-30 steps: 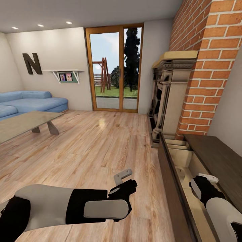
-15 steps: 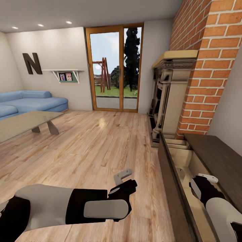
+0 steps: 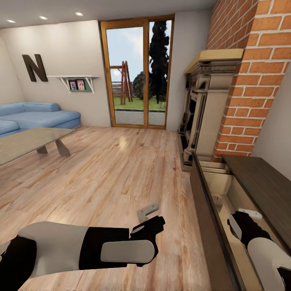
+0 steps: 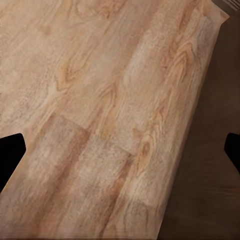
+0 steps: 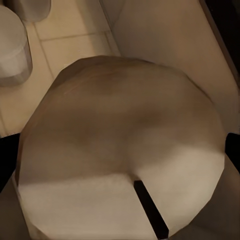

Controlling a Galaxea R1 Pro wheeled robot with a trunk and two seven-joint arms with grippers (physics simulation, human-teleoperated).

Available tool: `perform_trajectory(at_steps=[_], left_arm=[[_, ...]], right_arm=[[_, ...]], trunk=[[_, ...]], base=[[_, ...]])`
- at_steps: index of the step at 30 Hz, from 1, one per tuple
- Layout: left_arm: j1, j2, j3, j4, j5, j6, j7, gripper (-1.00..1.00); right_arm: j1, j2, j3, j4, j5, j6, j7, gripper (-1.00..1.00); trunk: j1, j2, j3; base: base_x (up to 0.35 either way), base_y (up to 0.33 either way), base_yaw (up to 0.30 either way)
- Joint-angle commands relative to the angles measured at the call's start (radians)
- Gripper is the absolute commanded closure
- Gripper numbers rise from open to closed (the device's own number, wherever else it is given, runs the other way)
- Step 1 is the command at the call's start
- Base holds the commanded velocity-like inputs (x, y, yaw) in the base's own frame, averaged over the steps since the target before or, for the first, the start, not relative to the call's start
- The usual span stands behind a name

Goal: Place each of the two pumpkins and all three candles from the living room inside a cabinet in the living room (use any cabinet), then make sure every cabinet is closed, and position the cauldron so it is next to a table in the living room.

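The cabinet (image 3: 206, 218) stands at the right with its long drawer pulled out, showing tan divided insides. My right gripper (image 3: 241, 218) hangs inside that drawer. In the right wrist view a beige candle (image 5: 120, 130) with a dark wick lies directly under the open right gripper (image 5: 120, 150), spanning nearly the whole gap between the fingertips. Two more candles (image 5: 11, 45) (image 5: 31, 7) stand in the same compartment. My left gripper (image 3: 151, 216) is open over bare wood floor, beside the drawer front (image 4: 210, 150). The grey table (image 3: 24, 141) is far left. The pumpkins and cauldron are out of view.
A carved stone fireplace (image 3: 202, 109) under a brick chimney stands just beyond the cabinet. A blue sofa (image 3: 36, 115) sits behind the table. A glass door (image 3: 137, 76) is in the back wall. Wide wood floor (image 3: 113, 169) lies between table and cabinet.
The whole head view has shifted slightly, so the camera moved. Both arms keep the same pose and the drawer stays open.
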Motion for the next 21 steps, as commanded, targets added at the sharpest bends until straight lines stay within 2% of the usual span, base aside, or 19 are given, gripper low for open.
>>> perform_trajectory(at_steps=[1,9,21], left_arm=[[-0.001,0.0,-0.001,-0.001,0.003,-0.004,0.0,-1.0],[-0.001,0.0,-0.001,-0.001,0.005,-0.004,0.0,-1.0],[-0.001,0.0,-0.001,-0.001,0.02,-0.004,0.0,-1.0]], right_arm=[[-0.001,0.001,-0.003,-0.002,0.005,0.006,0.0,1.0],[-0.001,0.001,-0.003,-0.002,0.006,0.006,0.0,1.0],[-0.001,0.001,-0.003,-0.002,0.006,0.006,0.0,1.0]], trunk=[[0.0,-0.001,-0.005],[0.004,-0.003,-0.036],[0.004,-0.003,-0.036]], base=[[0.0,0.0,0.0],[0.0,0.0,0.0],[0.0,0.0,0.0]])
